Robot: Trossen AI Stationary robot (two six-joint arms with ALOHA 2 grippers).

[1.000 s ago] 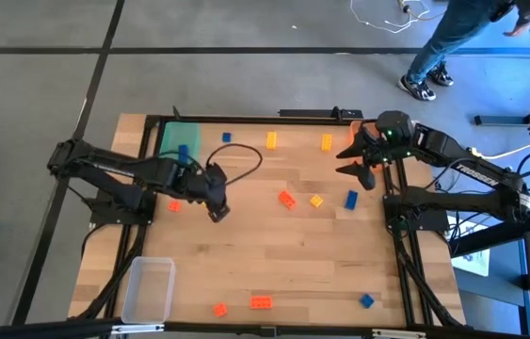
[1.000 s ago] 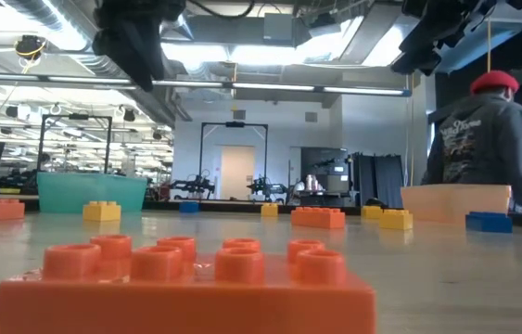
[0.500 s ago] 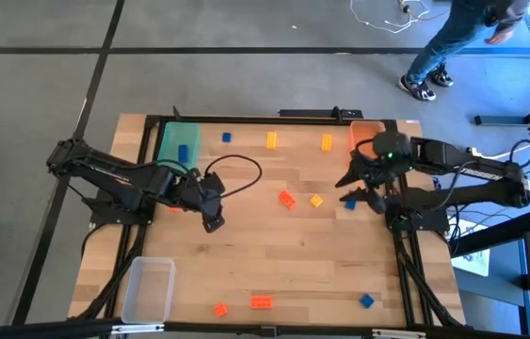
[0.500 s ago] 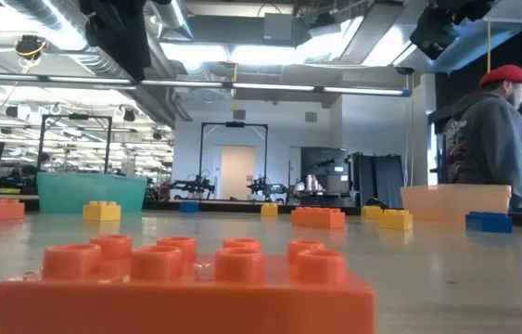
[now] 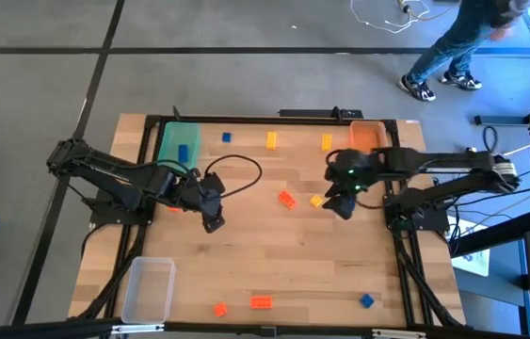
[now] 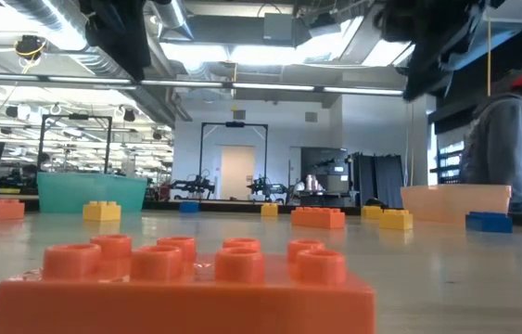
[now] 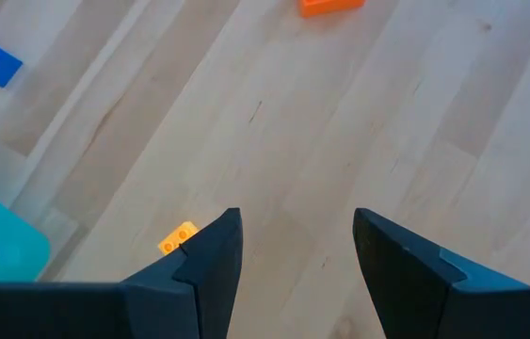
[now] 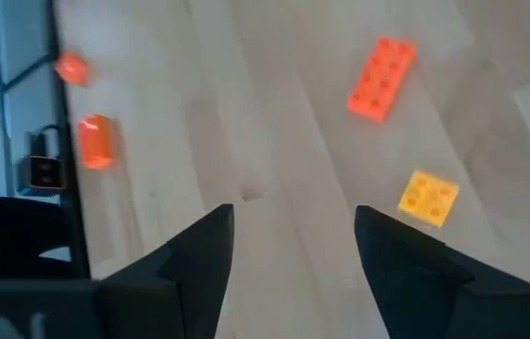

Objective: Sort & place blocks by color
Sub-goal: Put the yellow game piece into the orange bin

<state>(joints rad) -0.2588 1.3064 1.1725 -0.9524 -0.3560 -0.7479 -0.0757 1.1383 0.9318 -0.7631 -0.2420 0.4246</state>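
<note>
Small studded blocks lie flat and scattered on the wooden table (image 5: 246, 254). In the high view, a red-orange block (image 5: 286, 199) and a yellow block (image 5: 316, 201) lie just left of my right gripper (image 5: 342, 205). My right gripper (image 8: 293, 235) is open and held above the table. Its wrist view shows the red-orange block (image 8: 381, 66) and the yellow block (image 8: 428, 198) ahead. My right arm hides the blue block below it; it shows only in the low view (image 6: 490, 222). My left gripper (image 5: 213, 220) (image 7: 297, 245) hovers open over bare wood left of centre.
Green tray (image 5: 179, 141) holding a blue block (image 5: 184, 151) sits at the far left, orange tray (image 5: 366, 137) far right, clear tray (image 5: 149, 290) near left. More blocks lie along the far edge (image 5: 271, 140) and the near edge (image 5: 261, 302). A person (image 6: 511, 139) walks beyond the table.
My right gripper has swung from beside the orange tray at the far right toward the table's middle and near side, ending over the blue block beside the yellow one. It stays open. The person behind the table has walked on to the right.
</note>
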